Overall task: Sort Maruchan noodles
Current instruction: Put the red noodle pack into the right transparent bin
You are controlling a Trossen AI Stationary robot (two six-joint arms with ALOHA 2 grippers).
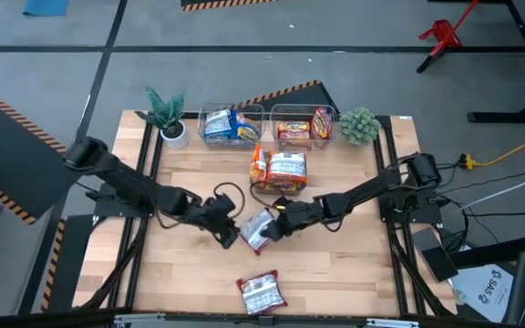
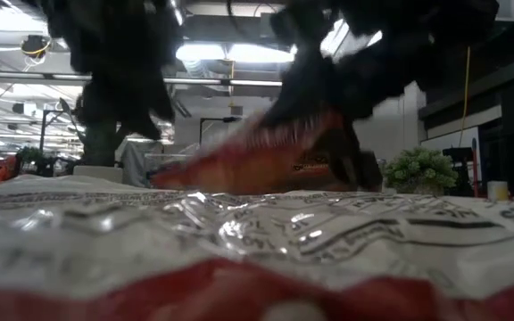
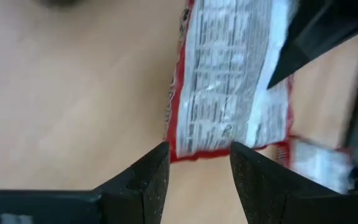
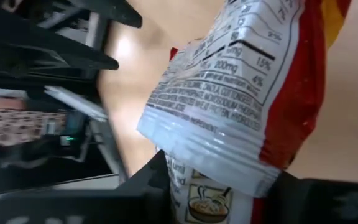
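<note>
- The wooden table [image 1: 335, 264] carries the whole job, and the sorting looks partly done.
- Two clear bins stand at the far edge between two small plants: the left bin [image 1: 206, 113] holds blue-white packets [image 1: 229, 125], the right bin [image 1: 275, 111] red and orange packets [image 1: 301, 128].
- A loose pile of packets [image 1: 279, 169] lies just in front of the bins, not yet sorted; it seems to be several packets, orange and red-white.
- One red-white packet [image 1: 261, 293] lies alone near the front edge, well apart from the rest, also left to do.
- The packet in hand [image 1: 259, 228] sits mid-table between both arms, and it looks lifted in the right wrist view.
- The right gripper [image 1: 281, 213] pinches this red-white packet [image 4: 229, 93] at one end.
- The left gripper [image 1: 229, 235] is just beside the packet's other end; its fingers [image 3: 151, 177] are spread, with nothing between the tips.
- As a judgement, this packet belongs in the right bin.
</note>
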